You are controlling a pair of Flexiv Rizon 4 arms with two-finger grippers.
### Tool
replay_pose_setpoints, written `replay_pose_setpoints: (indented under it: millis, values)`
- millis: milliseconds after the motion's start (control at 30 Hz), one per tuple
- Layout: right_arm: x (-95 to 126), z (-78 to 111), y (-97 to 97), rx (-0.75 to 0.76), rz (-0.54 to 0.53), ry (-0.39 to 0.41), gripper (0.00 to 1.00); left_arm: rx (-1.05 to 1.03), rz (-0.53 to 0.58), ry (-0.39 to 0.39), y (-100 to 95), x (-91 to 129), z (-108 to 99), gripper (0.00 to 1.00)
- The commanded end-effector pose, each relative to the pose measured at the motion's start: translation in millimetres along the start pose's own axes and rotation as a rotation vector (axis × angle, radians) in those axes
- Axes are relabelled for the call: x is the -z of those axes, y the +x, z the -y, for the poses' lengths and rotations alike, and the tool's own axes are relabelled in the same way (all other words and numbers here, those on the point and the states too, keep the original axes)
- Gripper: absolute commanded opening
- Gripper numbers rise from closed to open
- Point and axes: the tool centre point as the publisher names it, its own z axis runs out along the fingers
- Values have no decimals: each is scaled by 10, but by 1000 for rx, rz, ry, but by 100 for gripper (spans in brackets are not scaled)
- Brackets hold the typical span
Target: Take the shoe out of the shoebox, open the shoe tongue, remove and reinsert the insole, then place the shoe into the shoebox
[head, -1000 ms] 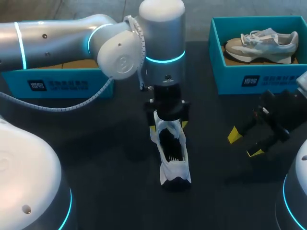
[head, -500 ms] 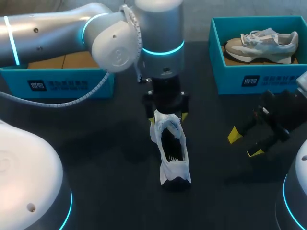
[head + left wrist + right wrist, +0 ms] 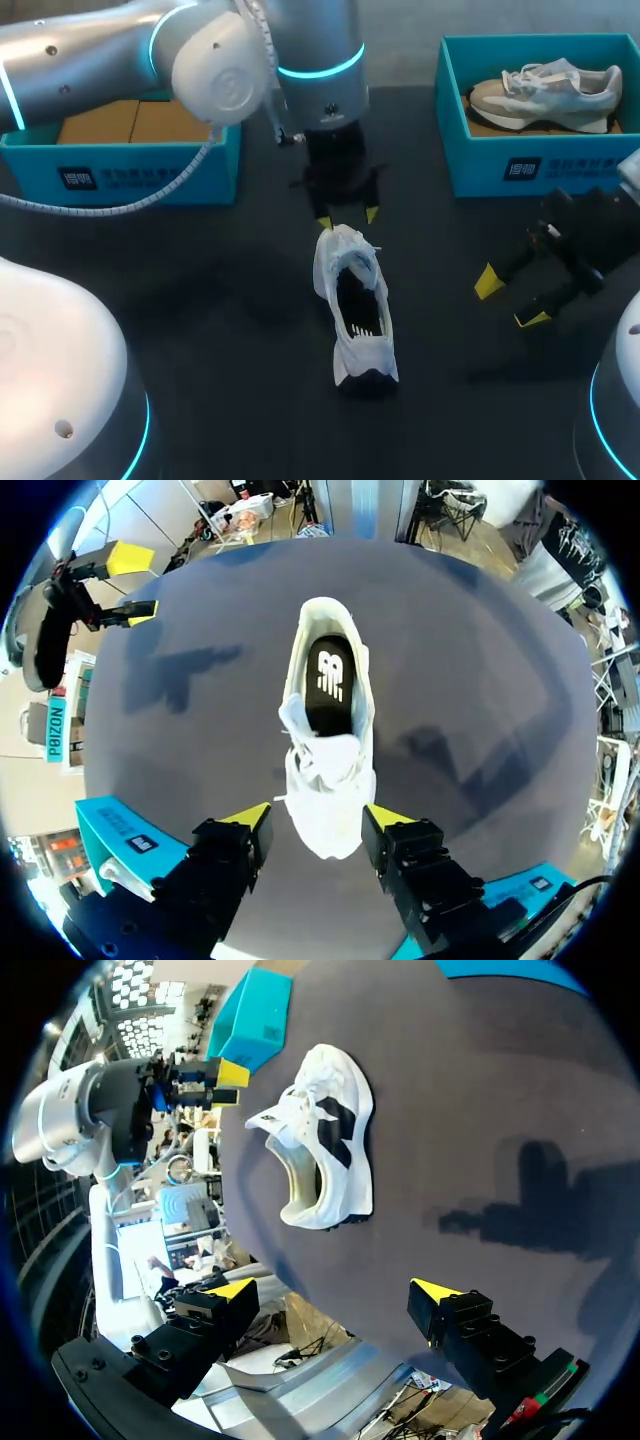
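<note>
Shoe (image 3: 357,305) stands on table (image 3: 230,300) while right shoebox (image 3: 530,165) holds grey sneaker (image 3: 545,92).

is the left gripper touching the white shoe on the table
Apart. In the right wrist view bare table shows between the left gripper and the white shoe.

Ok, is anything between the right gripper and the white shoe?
Nothing visible. Only bare table lies between the right gripper and the white shoe. The left gripper is open near the shoe's toe end, off that line.
</note>
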Motion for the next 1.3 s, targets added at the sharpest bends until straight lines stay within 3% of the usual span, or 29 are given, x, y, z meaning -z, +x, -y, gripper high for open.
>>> replay_pose_setpoints:
  millis: [33,133,200,667,1033,1300]
  values:
    - [-6,9,2,-1,2,-2,100,-4,-9,10,-48,56,-67,55]
    - [-6,9,2,-1,2,-2,100,-7,-4,16,-78,49,-68,51]
    - [-6,9,2,-1,2,-2,100,-14,-7,23,-100,21,-47,43]
    - [-6,9,2,-1,2,-2,100,-42,-30,52,-75,-211,-17,26]
    - [-6,9,2,-1,2,-2,100,-66,-51,64,-141,-347,1,24]
    - [-6,9,2,-1,2,-2,100,-83,-63,82,-55,-436,93,23]
